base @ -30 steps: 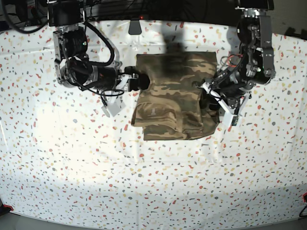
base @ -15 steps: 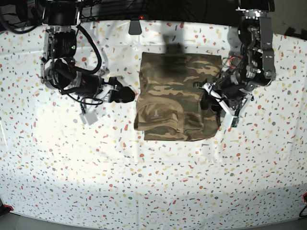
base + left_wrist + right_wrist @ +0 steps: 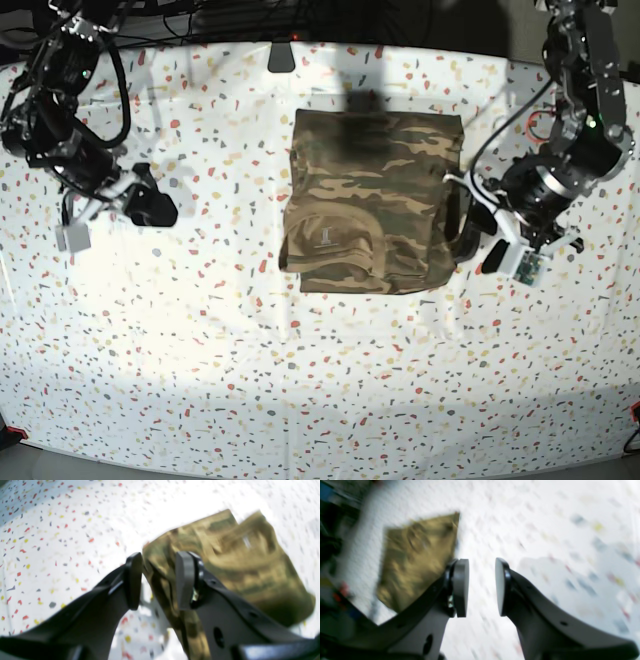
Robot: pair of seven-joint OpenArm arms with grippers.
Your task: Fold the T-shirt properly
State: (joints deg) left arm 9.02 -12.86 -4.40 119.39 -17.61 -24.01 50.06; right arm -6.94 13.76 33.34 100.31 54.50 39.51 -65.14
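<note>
The T-shirt (image 3: pixel 368 200) lies folded into a camouflage rectangle at the middle of the table, a neck patch showing on its front left part. Just off the shirt's right edge, my left gripper (image 3: pixel 463 228) stands open. In the left wrist view its fingers (image 3: pixel 184 580) are apart, and the cloth's edge (image 3: pixel 225 562) lies under and beyond the gap. My right gripper (image 3: pixel 157 207) hangs far to the left of the shirt. It is open (image 3: pixel 482 587) with only the table between its jaws, and the T-shirt (image 3: pixel 417 557) shows blurred off to its left.
A white cloth with coloured speckles covers the table (image 3: pixel 300 380). A small dark fixture (image 3: pixel 283 55) sits at the back edge behind the shirt. Cables and dark equipment run along the back.
My right arm has drawn back to the left, well away from the shirt. My left arm has shifted right and slightly down, off the shirt's right edge. The shirt lies still.
</note>
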